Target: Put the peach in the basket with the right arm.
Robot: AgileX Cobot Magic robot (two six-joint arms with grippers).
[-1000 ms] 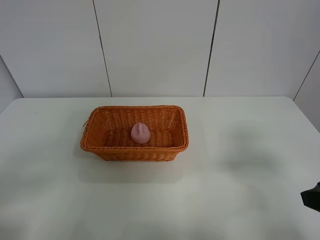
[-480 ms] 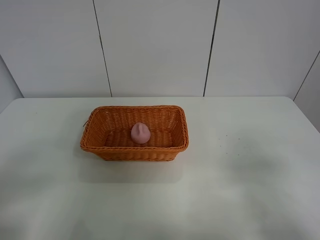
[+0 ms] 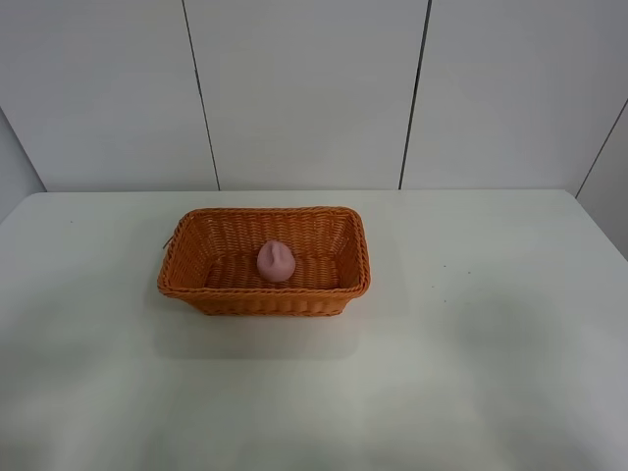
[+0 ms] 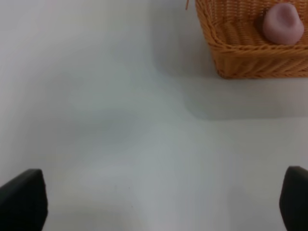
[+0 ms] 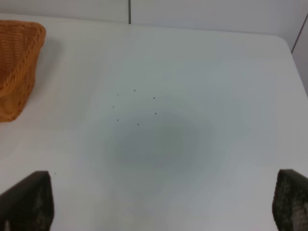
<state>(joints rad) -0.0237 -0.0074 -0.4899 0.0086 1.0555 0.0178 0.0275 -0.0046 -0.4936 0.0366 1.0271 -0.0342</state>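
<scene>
The pink peach (image 3: 277, 261) rests inside the orange wicker basket (image 3: 186, 255) on the white table; the left wrist view shows the same peach (image 4: 283, 24) and a corner of the basket (image 4: 240, 57). Neither arm appears in the exterior high view. My left gripper (image 4: 154, 202) is open, its two dark fingertips (image 4: 21, 199) wide apart over bare table. My right gripper (image 5: 154, 202) is open too, fingertips (image 5: 26, 199) spread above the table, well to the right of the basket's end (image 5: 14, 72). Nothing lies between either pair of fingers.
The white table (image 3: 471, 373) spreads around the basket, with a grey panelled wall (image 3: 304, 88) behind it. A few tiny dark specks (image 5: 137, 108) mark the table surface in the right wrist view.
A dark piece of the right arm at the right edge of the exterior high view has withdrawn out of frame. The peach and basket have not moved.
</scene>
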